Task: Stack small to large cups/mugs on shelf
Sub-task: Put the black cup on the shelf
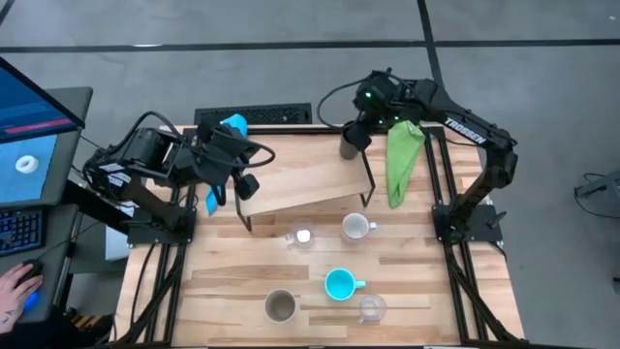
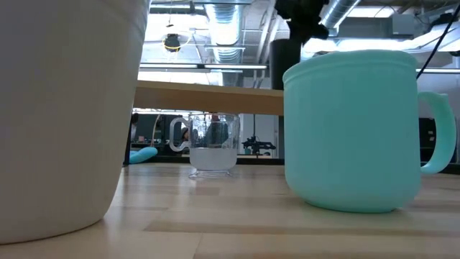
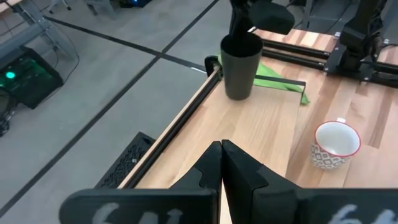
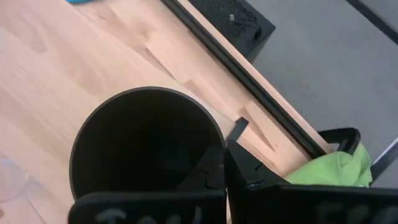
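A black cup [image 1: 349,145] stands on the far right corner of the light wooden shelf [image 1: 300,184]. My right gripper [image 1: 358,134] is shut on it from above; the cup also shows in the right wrist view [image 4: 146,149] and the left wrist view [image 3: 240,65]. My left gripper [image 3: 221,155] is shut and empty over the shelf's left end [image 1: 242,184]. On the table in front of the shelf stand a white mug [image 1: 356,227], a clear glass [image 1: 302,237], a turquoise mug [image 1: 339,284], a beige-grey mug [image 1: 281,306] and a second clear glass [image 1: 371,308]. My right gripper holds the black cup by its rim [image 4: 219,144], one finger [image 4: 205,174] inside the cup and one [image 4: 252,177] outside. The fingers come from above, pointing down. The cup is upright, and its base seems to rest on the shelf board [image 3: 261,118].
A green cloth [image 1: 402,160] hangs at the shelf's right end, beside the cup. A blue cloth [image 1: 232,126] lies at the far left. A black grilled box [image 1: 254,116] sits beyond the table's far edge. A person's hand [image 1: 17,289] is at a mouse left of the table.
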Motion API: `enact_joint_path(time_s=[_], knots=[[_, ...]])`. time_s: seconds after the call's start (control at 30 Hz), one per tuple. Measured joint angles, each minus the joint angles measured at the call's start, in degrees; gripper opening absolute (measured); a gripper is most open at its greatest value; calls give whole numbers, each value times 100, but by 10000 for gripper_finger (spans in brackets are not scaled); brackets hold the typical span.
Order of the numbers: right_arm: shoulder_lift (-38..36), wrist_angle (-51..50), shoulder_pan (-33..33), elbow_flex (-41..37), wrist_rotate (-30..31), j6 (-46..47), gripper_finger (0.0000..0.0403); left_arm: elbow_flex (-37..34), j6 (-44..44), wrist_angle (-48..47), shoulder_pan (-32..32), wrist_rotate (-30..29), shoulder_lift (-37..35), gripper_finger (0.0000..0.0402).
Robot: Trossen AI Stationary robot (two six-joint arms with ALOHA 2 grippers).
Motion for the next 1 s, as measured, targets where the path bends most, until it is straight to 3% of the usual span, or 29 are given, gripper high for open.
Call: enact_joint_path(time_s=[0.63,1.0], knots=[[347,105,-47,2,-22,-307,16,0,-9,-14,-4,9,-2,0],[362,234,-74,-9,22,-315,55,0,-9,-14,-4,12,-2,0]])
